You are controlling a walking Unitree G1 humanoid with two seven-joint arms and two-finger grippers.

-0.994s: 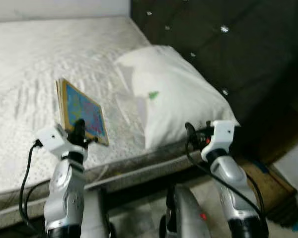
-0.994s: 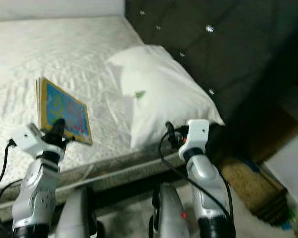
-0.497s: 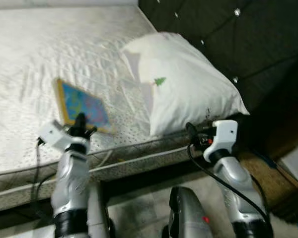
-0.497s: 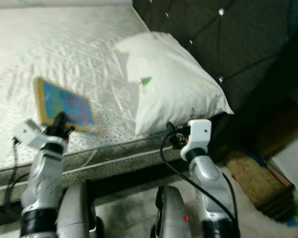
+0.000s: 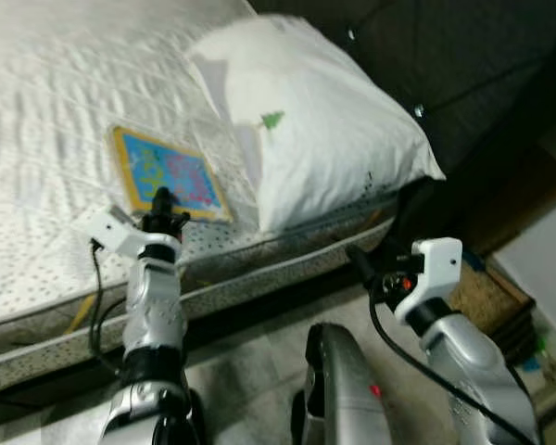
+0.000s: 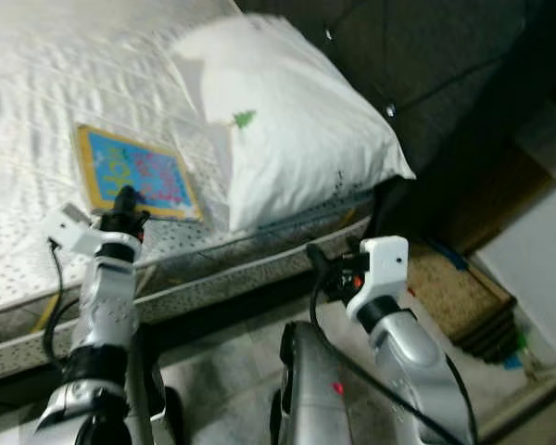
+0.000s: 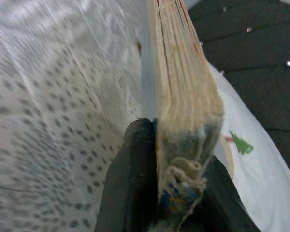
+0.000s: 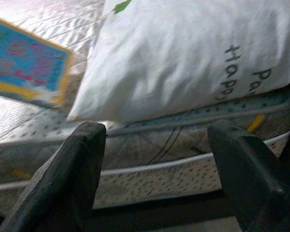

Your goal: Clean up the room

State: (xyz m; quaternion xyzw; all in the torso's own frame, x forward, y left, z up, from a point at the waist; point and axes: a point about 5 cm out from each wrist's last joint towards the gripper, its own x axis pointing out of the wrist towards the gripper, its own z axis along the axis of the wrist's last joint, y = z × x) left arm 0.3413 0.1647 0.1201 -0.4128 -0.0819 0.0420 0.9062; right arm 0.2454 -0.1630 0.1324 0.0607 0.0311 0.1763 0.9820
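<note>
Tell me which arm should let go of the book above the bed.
Left. The left gripper is shut on the book, which it holds above the mattress beside the pillow. The right gripper is open, off the bed's edge.

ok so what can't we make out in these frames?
- Book cover words: head views, blurred.
- Pillow print: right wrist view, cut off by the pillow's edge.
- Book's underside: hidden, facing the mattress.
- Left pincer far finger: left wrist view, behind the book.

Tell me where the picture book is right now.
The picture book is held just above the mattress near its front edge, on the robot's left, just beside the white pillow; the left gripper is shut on its near edge.
</note>
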